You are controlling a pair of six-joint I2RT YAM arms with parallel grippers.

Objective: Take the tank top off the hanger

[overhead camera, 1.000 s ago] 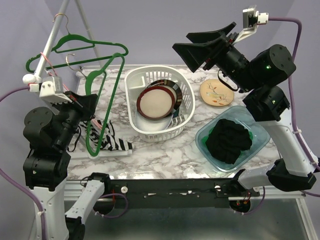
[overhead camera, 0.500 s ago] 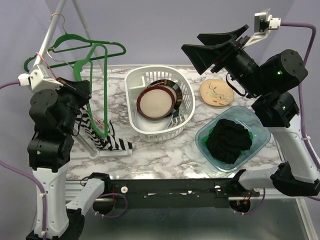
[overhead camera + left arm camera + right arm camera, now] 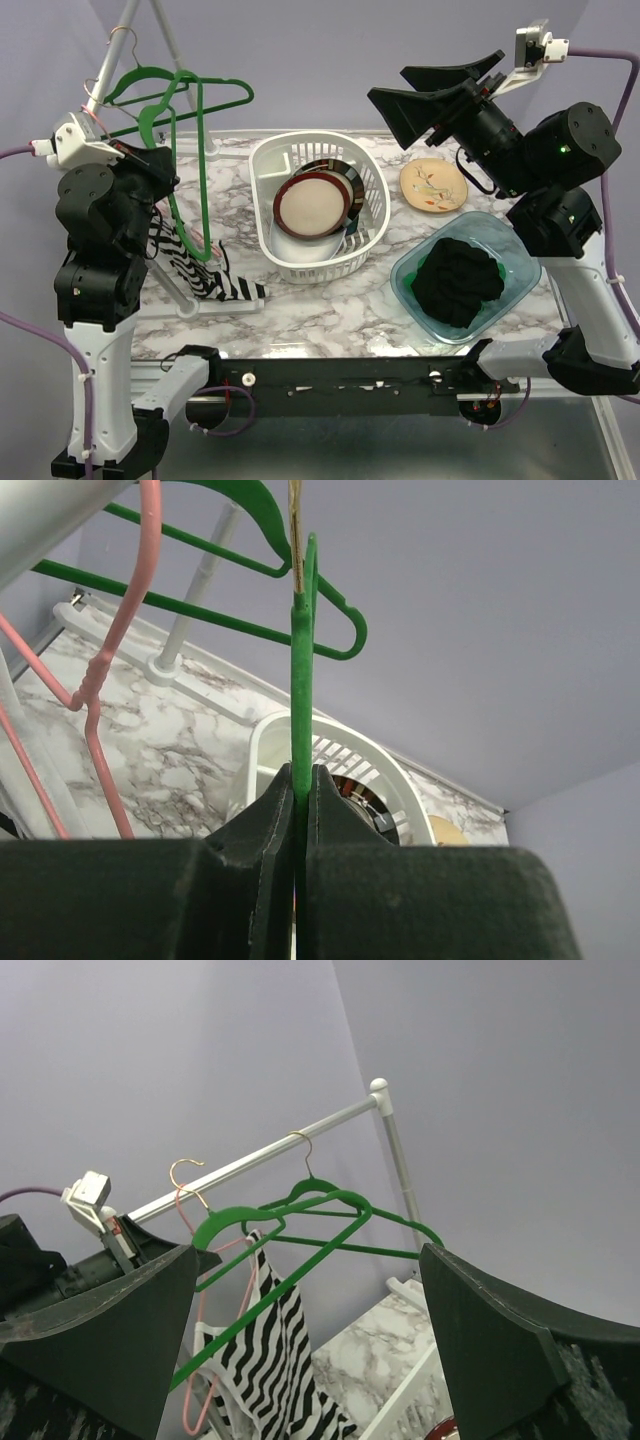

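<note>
Hanger (image 3: pixel 301 680) pinched, tank top (image 3: pixel 205 275) trailing
Left gripper (image 3: pixel 301 780) clamps the green hanger; the striped tank top droops below it onto the bench (image 3: pixel 330 300) at left. Right gripper (image 3: pixel 388 84) is raised, spread wide.

A marble desk (image 3: pixel 330 305) is carrying a white basket (image 3: pixel 320 268) at its middle. A small patterned plate (image 3: pixel 433 185) is sitting far right and a green tub (image 3: pixel 400 272) near right. At left, the striped tank top (image 3: pixel 225 285) is trailing beside a rack's white foot (image 3: pixel 240 303).
</note>
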